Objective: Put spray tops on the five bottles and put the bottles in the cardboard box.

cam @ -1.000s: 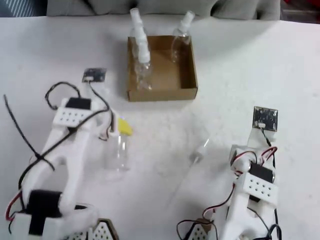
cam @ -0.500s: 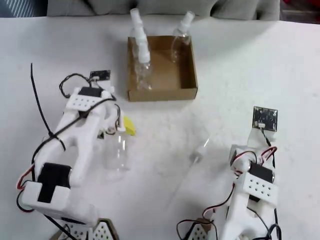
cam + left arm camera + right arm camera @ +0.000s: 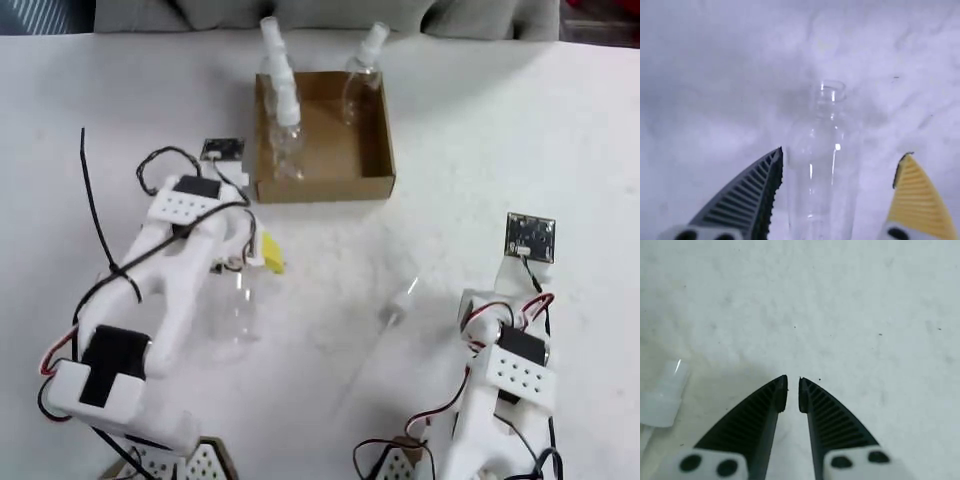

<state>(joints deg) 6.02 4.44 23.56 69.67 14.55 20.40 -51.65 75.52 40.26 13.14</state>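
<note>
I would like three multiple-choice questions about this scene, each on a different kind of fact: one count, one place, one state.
1. How many clear plastic bottles with spray tops stand at the brown cardboard box?
A. One
B. Three
C. Five

2. Where is the loose white plastic spray top?
A. Inside the box
B. Lying on the white table
C. Screwed on the uncapped clear plastic bottle

3. How do the jaws of the left gripper stand?
A. Open, with the uncapped clear plastic bottle between them
B. Shut on the spray top
C. Shut and empty

Answers:
1 B: the high view shows three white tops at the box.
2 B: it lies flat on bare table.
3 A: the left wrist view shows the jaws wide apart around the bottle.
</note>
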